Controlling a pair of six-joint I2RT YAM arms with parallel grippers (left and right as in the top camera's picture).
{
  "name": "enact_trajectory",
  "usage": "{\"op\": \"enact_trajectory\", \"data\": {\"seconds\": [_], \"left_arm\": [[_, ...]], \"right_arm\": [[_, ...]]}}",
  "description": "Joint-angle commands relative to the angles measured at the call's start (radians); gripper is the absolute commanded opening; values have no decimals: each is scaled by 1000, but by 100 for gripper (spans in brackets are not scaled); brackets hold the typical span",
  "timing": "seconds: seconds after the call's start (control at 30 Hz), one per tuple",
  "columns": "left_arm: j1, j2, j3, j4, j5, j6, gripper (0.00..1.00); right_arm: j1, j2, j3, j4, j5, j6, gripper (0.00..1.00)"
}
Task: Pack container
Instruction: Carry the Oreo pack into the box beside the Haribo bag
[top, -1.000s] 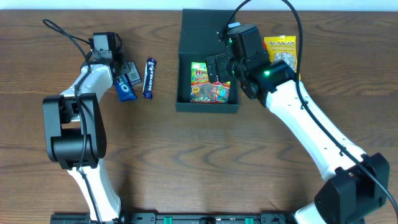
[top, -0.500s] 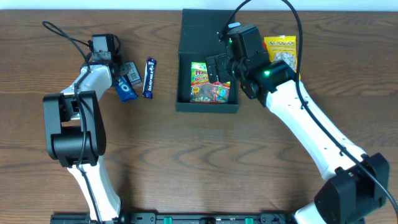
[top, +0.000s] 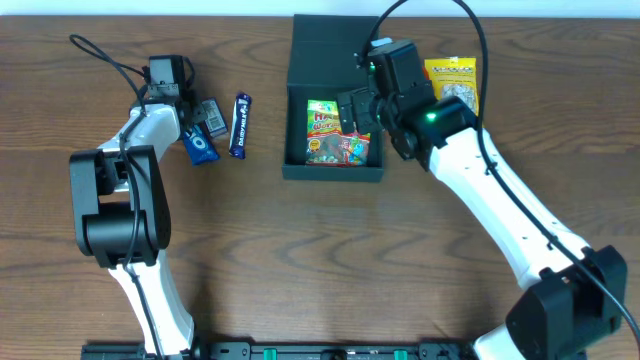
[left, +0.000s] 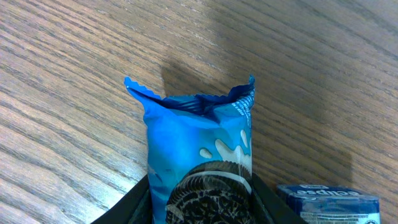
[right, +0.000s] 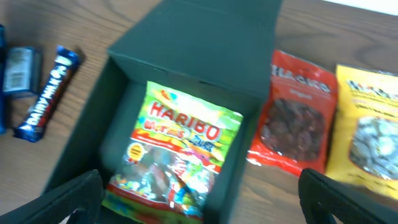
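Presently on the table (top: 300, 260): one container (top: 332, 172), five snack packets, one small box. The container sits at the far middle with its lid raised and holds one Haribo packet (right: 180, 143), lying flat. Just beside its right wall lie one red packet (right: 295, 118) and one yellow packet (top: 452, 85). To its left lie one Dairy Milk bar (top: 240, 125), one Eclipse box (left: 326, 199) and one Oreo packet (left: 199, 143).

The right gripper (right: 199, 180) hangs over the container, jaws wide, empty. The left gripper (left: 200, 205) flanks the Oreo packet closely; firm clamping cannot be told
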Motion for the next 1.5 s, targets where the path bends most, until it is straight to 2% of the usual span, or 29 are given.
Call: {"op": "enact_trajectory", "data": {"seconds": [0.0,0.27,0.6,0.7,0.8,0.97,1.07,1.27,1.37,1.47], "left_arm": [[3,0,17,-17,20,-4,27],[3,-110,37,-60,20,1,6],[-84,-318,37,-133,60,42,6],[-160,-335,37,-140,135,58,6],[-240,-330,37,-138,151,72,6],[-397,-306,37,-113,151,204,6],[-474,-275,37,-82,149,237,6],[-510,-186,37,-55,140,226,6],[-498,-155,37,-21,137,123,6],[-499,-140,37,12,135,111,6]], "right_arm": [[-39,-3,19,-21,34,-9,99],[-164,-18,20,-78,30,87,99],[-266,-31,20,-89,19,87,99],[-280,-31,20,-89,19,87,99],[-295,-31,20,-90,19,87,99],[-317,-31,20,-115,18,87,99],[-322,-31,20,-130,18,87,99],[-322,-31,20,-159,-4,87,99],[-322,-31,20,-176,-4,87,99],[-321,-31,20,-183,-5,87,99]]}}
